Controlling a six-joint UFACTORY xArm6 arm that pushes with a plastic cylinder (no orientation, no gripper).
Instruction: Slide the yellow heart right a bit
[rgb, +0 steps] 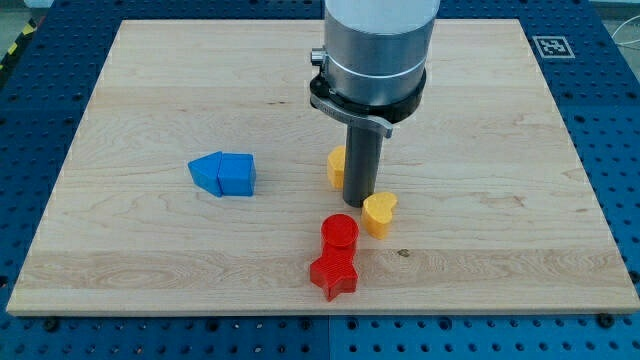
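The yellow heart (379, 213) lies on the wooden board (150, 90) a little right of centre, toward the view's bottom. My tip (358, 205) is down on the board right at the heart's left edge, touching it or nearly so. A second yellow block (336, 166) sits just left of and behind the rod, partly hidden by it; its shape cannot be made out.
A red cylinder (339, 232) and a red star (334, 273) sit together just below and left of the heart. Two blue blocks (223, 174) lie joined at the view's left. A marker tag (552, 46) is at the board's top right corner.
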